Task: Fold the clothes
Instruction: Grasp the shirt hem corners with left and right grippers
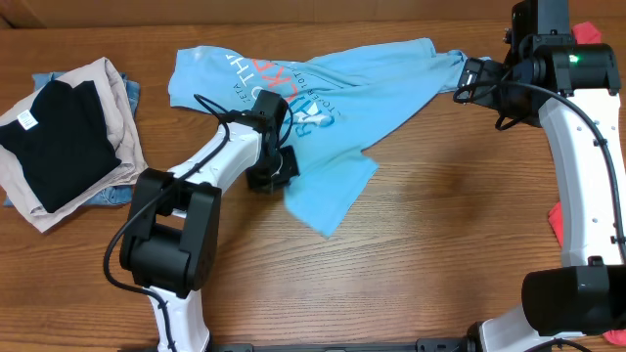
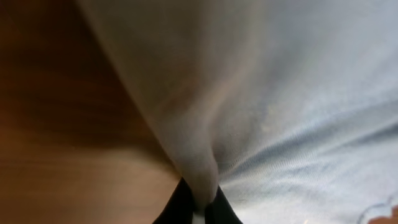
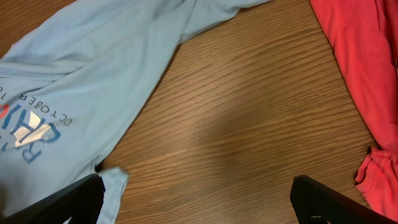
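The clothes, a light blue T-shirt (image 1: 323,88) with red and white lettering, lies crumpled across the far middle of the table. My left gripper (image 1: 282,174) is at its near edge, shut on a fold of the blue fabric (image 2: 205,168); in the left wrist view the cloth is pinched between the black fingers (image 2: 180,208). My right gripper (image 1: 468,80) hovers by the shirt's right end, open wide with bare wood between its fingers (image 3: 74,202). A shirt edge (image 3: 112,180) lies beside its left finger. The right wrist view shows the shirt (image 3: 93,62) at the left.
A stack of folded black, beige and denim garments (image 1: 68,137) sits at the far left. Red cloth (image 3: 357,68) lies to the right of the right gripper, and also shows behind the right arm (image 1: 588,32). Bare wood (image 1: 440,225) fills the near middle.
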Controlling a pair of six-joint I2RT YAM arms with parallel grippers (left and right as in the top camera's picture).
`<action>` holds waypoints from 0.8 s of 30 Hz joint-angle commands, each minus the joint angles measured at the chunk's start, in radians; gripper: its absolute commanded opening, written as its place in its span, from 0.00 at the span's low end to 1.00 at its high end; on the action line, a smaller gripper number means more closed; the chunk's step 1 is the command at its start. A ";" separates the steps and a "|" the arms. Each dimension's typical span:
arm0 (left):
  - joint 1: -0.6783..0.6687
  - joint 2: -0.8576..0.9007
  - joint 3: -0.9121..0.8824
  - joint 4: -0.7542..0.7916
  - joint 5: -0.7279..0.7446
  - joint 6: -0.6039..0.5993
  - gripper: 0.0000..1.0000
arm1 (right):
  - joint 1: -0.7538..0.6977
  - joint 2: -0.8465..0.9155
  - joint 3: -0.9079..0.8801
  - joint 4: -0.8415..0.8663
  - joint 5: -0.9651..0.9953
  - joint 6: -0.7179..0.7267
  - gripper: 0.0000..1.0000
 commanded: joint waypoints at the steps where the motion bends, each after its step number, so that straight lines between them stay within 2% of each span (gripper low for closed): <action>1: 0.058 -0.097 0.001 -0.116 -0.196 0.009 0.04 | -0.002 -0.003 0.010 0.002 0.003 0.004 1.00; 6: 0.212 -0.322 0.001 -0.287 -0.283 0.018 0.04 | -0.002 0.018 0.010 0.002 0.000 0.004 1.00; 13: 0.401 -0.565 0.001 -0.312 -0.279 0.025 0.04 | -0.002 0.071 -0.006 -0.015 -0.048 0.005 1.00; 24: 0.404 -0.553 -0.009 -0.309 -0.271 0.058 0.04 | 0.006 0.077 -0.309 0.025 -0.220 0.023 1.00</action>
